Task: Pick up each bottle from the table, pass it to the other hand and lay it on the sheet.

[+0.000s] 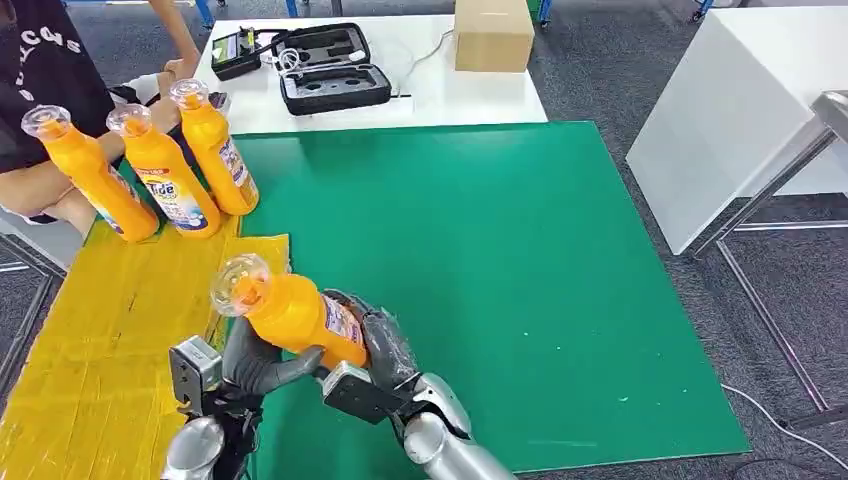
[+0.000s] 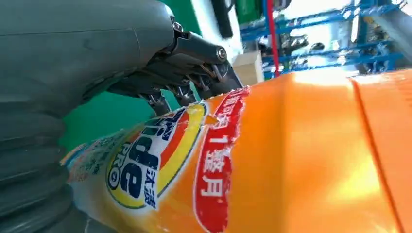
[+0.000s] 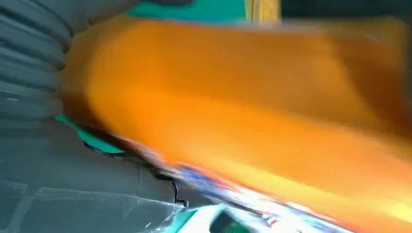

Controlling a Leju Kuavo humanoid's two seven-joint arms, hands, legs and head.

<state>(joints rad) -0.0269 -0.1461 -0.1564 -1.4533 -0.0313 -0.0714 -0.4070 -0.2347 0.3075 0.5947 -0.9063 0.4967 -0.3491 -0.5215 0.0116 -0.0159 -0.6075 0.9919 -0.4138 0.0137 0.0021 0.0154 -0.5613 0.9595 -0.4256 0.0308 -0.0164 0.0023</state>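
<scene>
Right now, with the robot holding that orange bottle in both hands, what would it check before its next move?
1. Left hand on the bottle: ok, its fingers wrap under the body.
2. Right hand on the bottle: ok, it clasps the base end.
3. Which hand bears the weight: cannot tell.
4. Bare room on the yellow sheet to lay it: ok.
5. Three standing bottles out of the path: ok, at the sheet's far end.
6. Person's arm near those bottles: not ok, close by.

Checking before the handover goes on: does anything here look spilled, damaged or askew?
No spill shows, but the held bottle's label is scuffed and torn. The held bottle is tilted, cap toward the yellow sheet, with the left hand and right hand both on it. Three bottles stand upright at the sheet's far edge.
</scene>
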